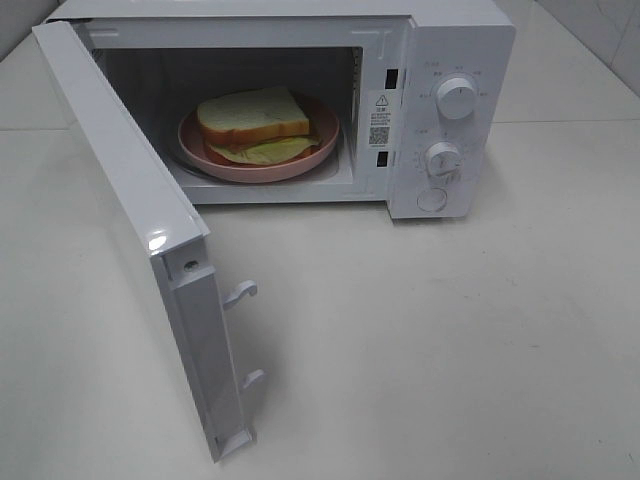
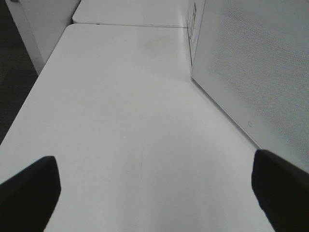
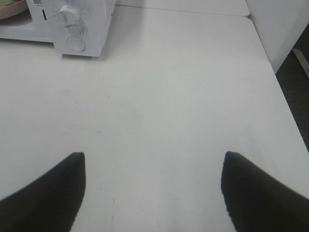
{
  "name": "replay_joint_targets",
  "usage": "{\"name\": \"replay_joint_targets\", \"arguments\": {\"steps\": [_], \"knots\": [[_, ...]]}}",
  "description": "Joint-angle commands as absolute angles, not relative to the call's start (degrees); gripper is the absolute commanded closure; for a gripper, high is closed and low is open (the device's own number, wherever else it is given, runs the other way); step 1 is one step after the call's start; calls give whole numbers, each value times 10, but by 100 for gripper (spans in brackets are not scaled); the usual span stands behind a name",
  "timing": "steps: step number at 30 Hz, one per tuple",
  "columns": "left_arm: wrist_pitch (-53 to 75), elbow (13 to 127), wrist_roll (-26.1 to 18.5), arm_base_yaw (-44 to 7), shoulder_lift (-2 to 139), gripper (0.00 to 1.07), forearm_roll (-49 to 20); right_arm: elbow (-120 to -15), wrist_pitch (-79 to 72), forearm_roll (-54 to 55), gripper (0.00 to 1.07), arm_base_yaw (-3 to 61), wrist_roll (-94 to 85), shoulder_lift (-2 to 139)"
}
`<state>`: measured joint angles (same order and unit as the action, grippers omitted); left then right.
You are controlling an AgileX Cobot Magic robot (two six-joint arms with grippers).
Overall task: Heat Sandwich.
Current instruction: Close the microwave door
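Your left pincer (image 2: pixel 154 169) and right pincer (image 3: pixel 153 164) hang spread, empty, over the bench (image 1: pixel 450 330); the sandwich (image 1: pixel 255 118) lies well apart from both, inside the open microwave (image 1: pixel 460 40).

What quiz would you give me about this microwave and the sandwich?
1. True or false: the microwave door is shut.
2. What colour is the plate under the sandwich? A blue, B pink, C green.
3. Fill in: the left end effector and right end effector both stand ____ and hold nothing.
Key: 1 false, it stands open; 2 B; 3 open.
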<state>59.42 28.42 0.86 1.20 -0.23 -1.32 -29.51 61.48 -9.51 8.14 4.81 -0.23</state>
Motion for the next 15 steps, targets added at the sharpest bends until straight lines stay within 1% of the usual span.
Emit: {"name": "replay_joint_targets", "arguments": {"steps": [1,15], "knots": [[593,284,7,13,-14,5,-14,-288,595,-81,31,73,44,-17],[593,284,7,13,-14,5,-14,-288,595,-81,31,73,46,-17]]}}
